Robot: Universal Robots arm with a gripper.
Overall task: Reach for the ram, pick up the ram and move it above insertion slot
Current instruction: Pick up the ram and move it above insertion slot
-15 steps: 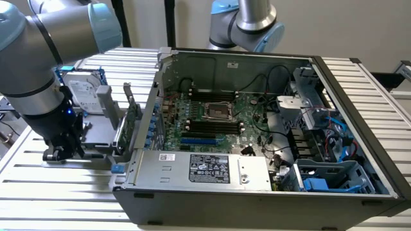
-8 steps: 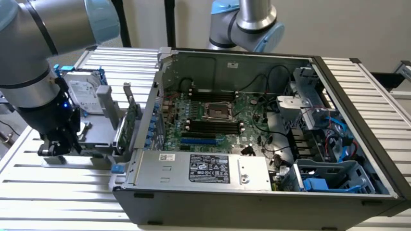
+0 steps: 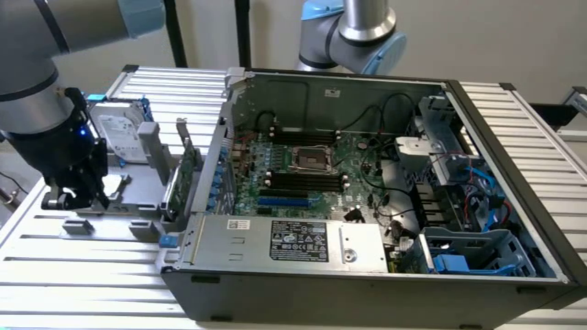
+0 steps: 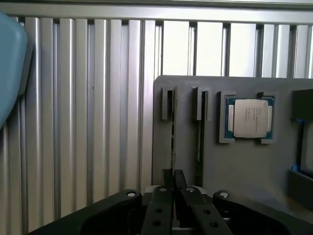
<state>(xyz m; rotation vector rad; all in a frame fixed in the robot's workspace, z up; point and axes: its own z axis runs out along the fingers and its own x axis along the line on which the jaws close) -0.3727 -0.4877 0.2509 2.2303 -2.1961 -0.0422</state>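
Observation:
The ram (image 4: 172, 128) is a thin stick seen edge-on, standing in a slot of the grey holder plate (image 4: 186, 161). My gripper (image 4: 172, 177) sits right over it with its fingers (image 4: 166, 182) pressed close together on the stick's edge. A second thin stick (image 4: 200, 137) stands in the neighbouring slot. In the exterior view my gripper (image 3: 78, 198) is low over the grey holder (image 3: 128, 196) at the exterior view's left, outside the open computer case (image 3: 513, 158). The black memory slots (image 3: 303, 180) lie beside the processor socket (image 3: 307, 159) on the motherboard.
A processor chip (image 4: 251, 118) rests in a pocket of the holder. A hard drive (image 3: 124, 136) and an upright green expansion card (image 3: 188, 172) stand between my gripper and the case wall. The power supply (image 3: 293, 240) and cables (image 3: 403, 213) crowd the case. A second arm (image 3: 353, 34) stands behind.

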